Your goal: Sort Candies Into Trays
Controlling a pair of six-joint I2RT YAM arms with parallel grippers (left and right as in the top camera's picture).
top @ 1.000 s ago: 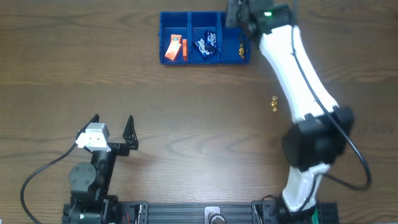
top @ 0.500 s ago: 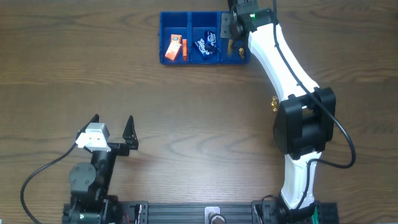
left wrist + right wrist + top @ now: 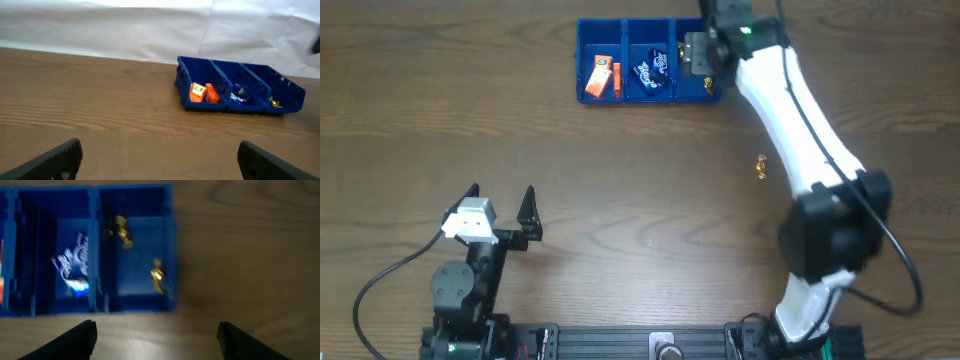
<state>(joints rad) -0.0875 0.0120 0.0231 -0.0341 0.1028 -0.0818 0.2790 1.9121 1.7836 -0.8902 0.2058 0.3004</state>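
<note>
Two gold candies (image 3: 156, 275) lie in the blue tray (image 3: 135, 305) near our spread right claw (image 3: 156, 326); our left claw (image 3: 501, 192) is spread too.

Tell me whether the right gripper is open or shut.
Open: the right gripper shows both fingers wide apart, nothing held between them.

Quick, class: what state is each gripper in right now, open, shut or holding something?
Left gripper: open, holding nothing.
Right gripper: open, holding nothing.
</note>
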